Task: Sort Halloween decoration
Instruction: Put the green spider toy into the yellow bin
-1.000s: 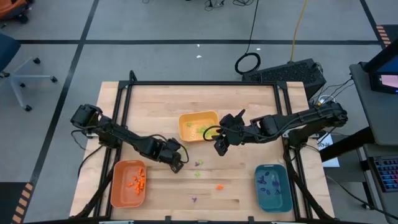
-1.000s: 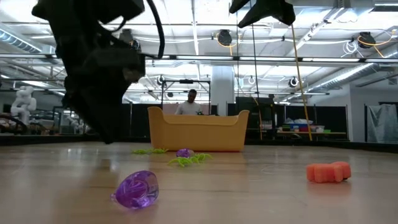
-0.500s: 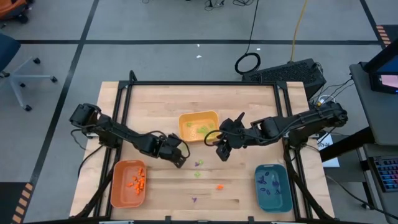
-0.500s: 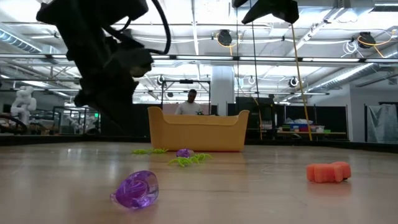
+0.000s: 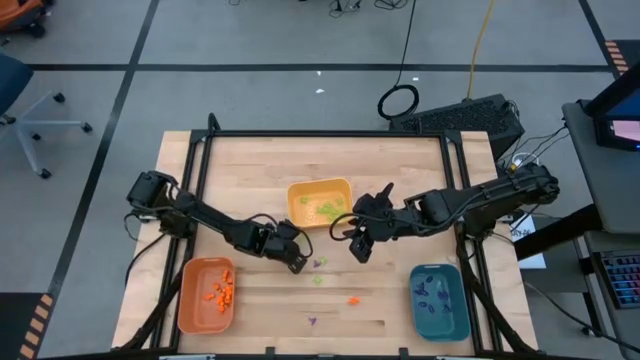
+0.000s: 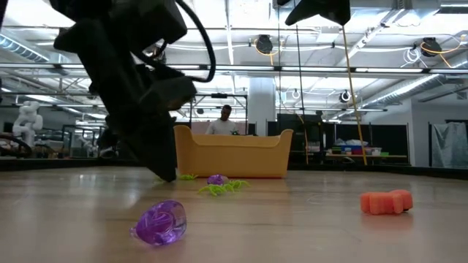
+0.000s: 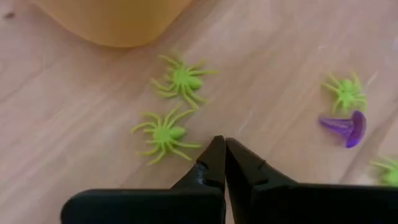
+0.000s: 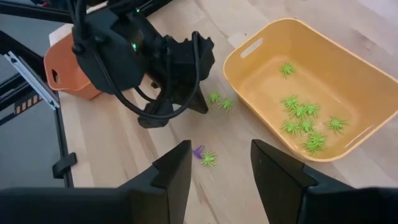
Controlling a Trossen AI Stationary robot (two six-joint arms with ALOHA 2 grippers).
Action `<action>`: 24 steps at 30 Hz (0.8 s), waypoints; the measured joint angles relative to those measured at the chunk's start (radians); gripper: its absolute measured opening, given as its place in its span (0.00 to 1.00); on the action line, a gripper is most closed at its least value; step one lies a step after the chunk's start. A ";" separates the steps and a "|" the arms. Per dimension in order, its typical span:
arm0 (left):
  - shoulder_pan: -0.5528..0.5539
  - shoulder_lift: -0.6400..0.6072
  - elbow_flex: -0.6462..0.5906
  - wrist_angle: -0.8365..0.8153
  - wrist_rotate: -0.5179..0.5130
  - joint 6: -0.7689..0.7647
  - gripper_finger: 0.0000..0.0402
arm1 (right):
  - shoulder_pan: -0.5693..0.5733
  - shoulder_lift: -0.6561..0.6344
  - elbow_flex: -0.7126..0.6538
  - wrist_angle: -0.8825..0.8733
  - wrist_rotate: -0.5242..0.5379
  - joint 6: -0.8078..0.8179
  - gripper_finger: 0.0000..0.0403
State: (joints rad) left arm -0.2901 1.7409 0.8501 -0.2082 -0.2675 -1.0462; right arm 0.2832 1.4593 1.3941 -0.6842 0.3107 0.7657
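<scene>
The Halloween decoration lies scattered over the wooden worktop (image 5: 250, 160): two light green spiders (image 7: 168, 134) sit just off the corner of the yellow tray (image 5: 320, 203), a third green spider (image 7: 346, 93) touches a small purple piece (image 7: 344, 127) a little further on, and a purple ring (image 6: 159, 221) and an orange piece (image 6: 386, 201) lie toward six o'clock. More green spiders (image 8: 301, 121) are gathered inside the yellow tray, orange pieces (image 5: 219, 290) fill the orange tray (image 5: 190, 305) at seven o'clock, and purple ones (image 5: 435, 295) rest in the teal tray (image 5: 452, 310) at five o'clock.

The left tool (image 7: 224, 152) is down at the worktop right beside the nearer green spider, its two dark fingers pressed tight together with nothing between them; the spider lies just outside the tips.

The right tool (image 5: 357, 250) hangs above the worktop at the yellow tray's three o'clock side, fingers (image 8: 176, 171) parted to a middling gap and empty.

Across the room behind the yellow tray a person (image 6: 225, 120) is visible.
</scene>
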 joint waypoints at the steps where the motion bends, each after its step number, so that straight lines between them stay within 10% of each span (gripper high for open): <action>1: 0.000 0.007 0.000 0.003 0.010 -0.005 0.01 | 0.000 0.000 0.000 -0.001 0.000 -0.001 0.37; 12: -0.027 -0.067 0.000 -0.004 0.164 -0.021 0.01 | 0.000 0.000 0.000 -0.008 -0.028 -0.034 0.37; 24: -0.011 -0.136 -0.011 -0.108 -0.115 -0.034 0.01 | 0.000 0.000 0.000 -0.008 -0.028 -0.075 0.37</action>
State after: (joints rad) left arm -0.3007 1.6052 0.8393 -0.3164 -0.3826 -1.0803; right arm 0.2836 1.4593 1.3941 -0.6922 0.2825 0.6907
